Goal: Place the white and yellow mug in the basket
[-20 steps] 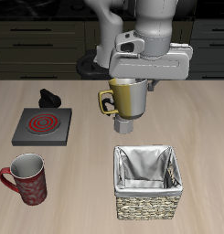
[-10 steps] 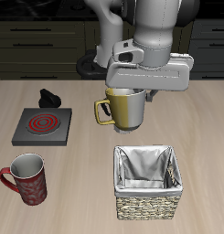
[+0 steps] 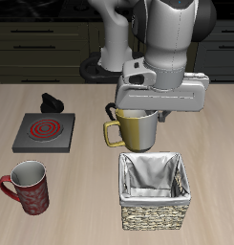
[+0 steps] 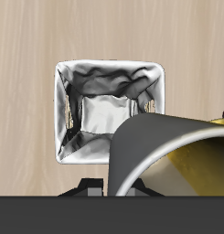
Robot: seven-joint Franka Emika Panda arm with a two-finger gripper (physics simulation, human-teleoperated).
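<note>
The olive-yellow mug (image 3: 135,128) with a yellow loop handle hangs in the air, held at its rim by my gripper (image 3: 142,110), which is shut on it. The mug is just behind the back edge of the woven basket (image 3: 154,216) with grey-white lining, above the table. In the wrist view the mug's rim and grey inside (image 4: 168,155) fill the near field, and the basket's lined interior (image 4: 104,105) lies beyond it, partly covered by the mug.
A red patterned mug (image 3: 27,187) stands near the table's front edge. A dark stove plate with a red coil (image 3: 44,130) lies farther back, with a small black object (image 3: 53,100) behind it. A dark ring-shaped mount stands at the back around the robot's base.
My gripper has carried the mug forward, toward the table's front edge and the basket, and slightly lower. The mug's handle has stayed on the same side.
</note>
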